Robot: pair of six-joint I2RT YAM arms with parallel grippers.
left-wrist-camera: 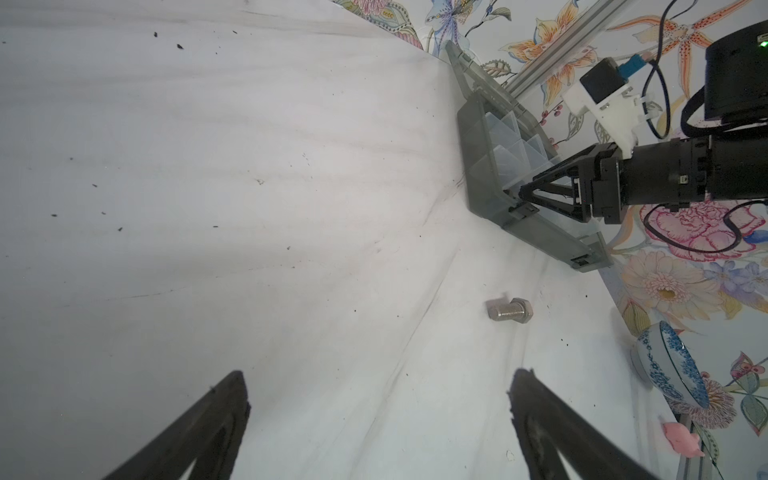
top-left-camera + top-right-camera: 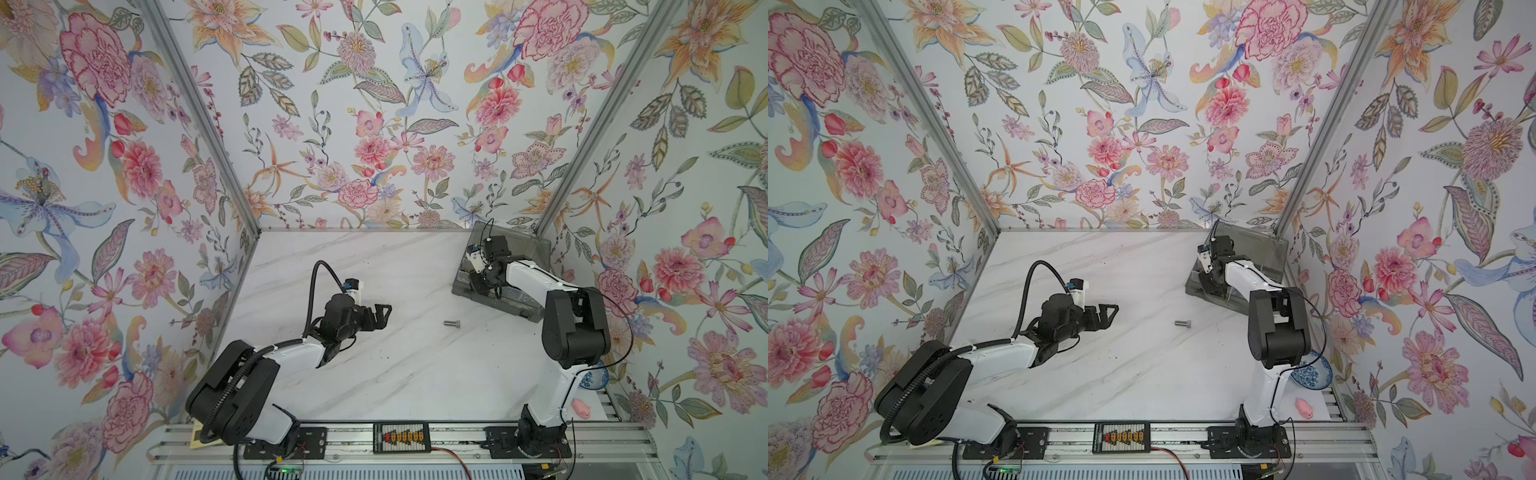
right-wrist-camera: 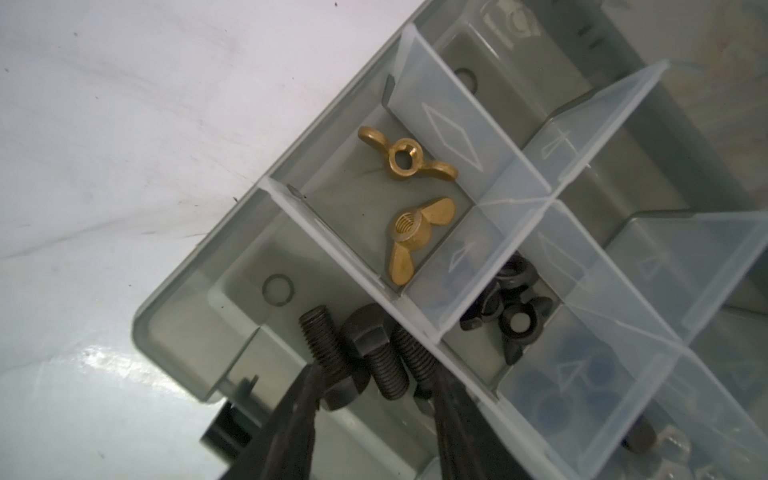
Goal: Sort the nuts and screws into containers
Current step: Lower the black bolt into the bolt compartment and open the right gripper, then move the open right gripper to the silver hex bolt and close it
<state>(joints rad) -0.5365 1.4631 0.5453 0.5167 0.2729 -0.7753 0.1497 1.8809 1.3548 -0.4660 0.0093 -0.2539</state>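
Covering the floor of the cell, the white marble-veined tabletop (image 2: 374, 374) carries a smoky-grey translucent plastic organiser box (image 2: 515, 305) with clear dividers at its far right, lid up. The right gripper (image 3: 376, 409) reaches into a corner compartment, fingers spread apart and holding nothing, straddling three black bolts (image 3: 380, 359) that lie side by side, shafts roughly parallel. The next compartment holds two brass wing nuts (image 3: 409, 195). The left gripper (image 1: 378, 424) hovers over bare marble, spread and empty. One silver hex-head bolt (image 2: 452, 323) lies on its side mid-table, its long axis running left-right in both top views, head toward the right.
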